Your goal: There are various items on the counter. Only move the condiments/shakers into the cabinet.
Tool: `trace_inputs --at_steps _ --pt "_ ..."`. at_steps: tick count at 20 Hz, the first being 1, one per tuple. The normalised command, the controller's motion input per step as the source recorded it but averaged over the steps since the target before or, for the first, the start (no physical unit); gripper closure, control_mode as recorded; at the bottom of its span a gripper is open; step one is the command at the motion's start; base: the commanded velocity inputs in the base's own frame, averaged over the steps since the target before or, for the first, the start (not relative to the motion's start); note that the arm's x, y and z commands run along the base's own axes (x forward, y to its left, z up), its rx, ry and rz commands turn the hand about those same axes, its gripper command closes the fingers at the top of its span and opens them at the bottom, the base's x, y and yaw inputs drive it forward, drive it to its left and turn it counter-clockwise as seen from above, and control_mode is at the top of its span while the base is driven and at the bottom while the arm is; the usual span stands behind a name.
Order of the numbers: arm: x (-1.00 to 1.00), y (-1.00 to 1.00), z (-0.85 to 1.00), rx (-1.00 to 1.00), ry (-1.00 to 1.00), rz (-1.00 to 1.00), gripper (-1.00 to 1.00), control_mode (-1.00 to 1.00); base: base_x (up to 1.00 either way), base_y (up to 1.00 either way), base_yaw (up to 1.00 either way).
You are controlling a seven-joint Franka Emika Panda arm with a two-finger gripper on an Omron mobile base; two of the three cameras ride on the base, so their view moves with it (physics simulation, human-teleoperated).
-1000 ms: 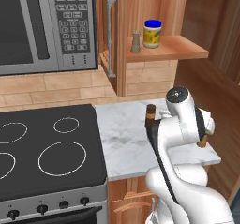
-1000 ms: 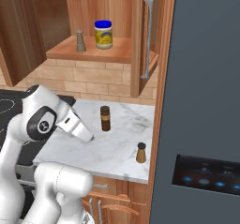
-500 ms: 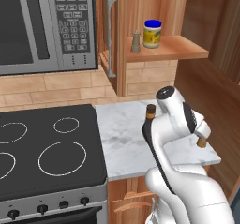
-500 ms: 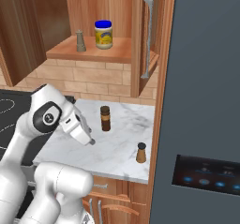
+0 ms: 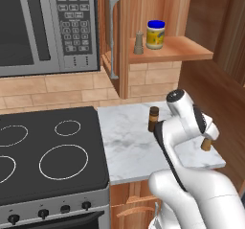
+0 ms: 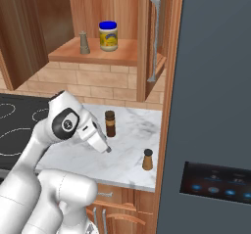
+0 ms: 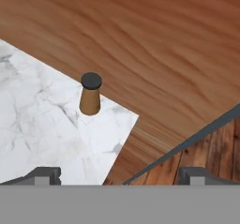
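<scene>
Standing upright — tan shaker (image 6: 147, 159), dark top up

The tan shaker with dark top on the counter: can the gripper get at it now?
Probably yes. The tan shaker stands alone near the counter corner, nothing lies between it and the open gripper.

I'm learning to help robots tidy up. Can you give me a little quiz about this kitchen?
1. True or false: the yellow jar stands on the cabinet shelf.
2. Which shaker stands on the counter? A beige B tan
3. Is the gripper open or shut?

Key: 1 true. 2 B, the tan shaker; the beige shaker is on the shelf. 3 open, holding nothing.
</scene>
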Motion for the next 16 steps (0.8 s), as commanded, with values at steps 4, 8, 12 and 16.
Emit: trace_inputs --at_steps 4,8,12,16 --pt "0.17 -0.26 -0.26 0.00 0.00 0.00 -1.00 -1.00 0.00 0.00 0.00" --pt "0.17 -0.25 -0.27 0.00 0.00 0.00 -1.00 -1.00 0.00 0.00 0.00" --pt "0.15 -0.23 -0.27 0.00 0.00 0.00 -1.00 -1.00 0.00 0.00 0.00" --pt "0.18 -0.24 -0.26 0.00 0.00 0.00 -1.00 -1.00 0.00 0.00 0.00"
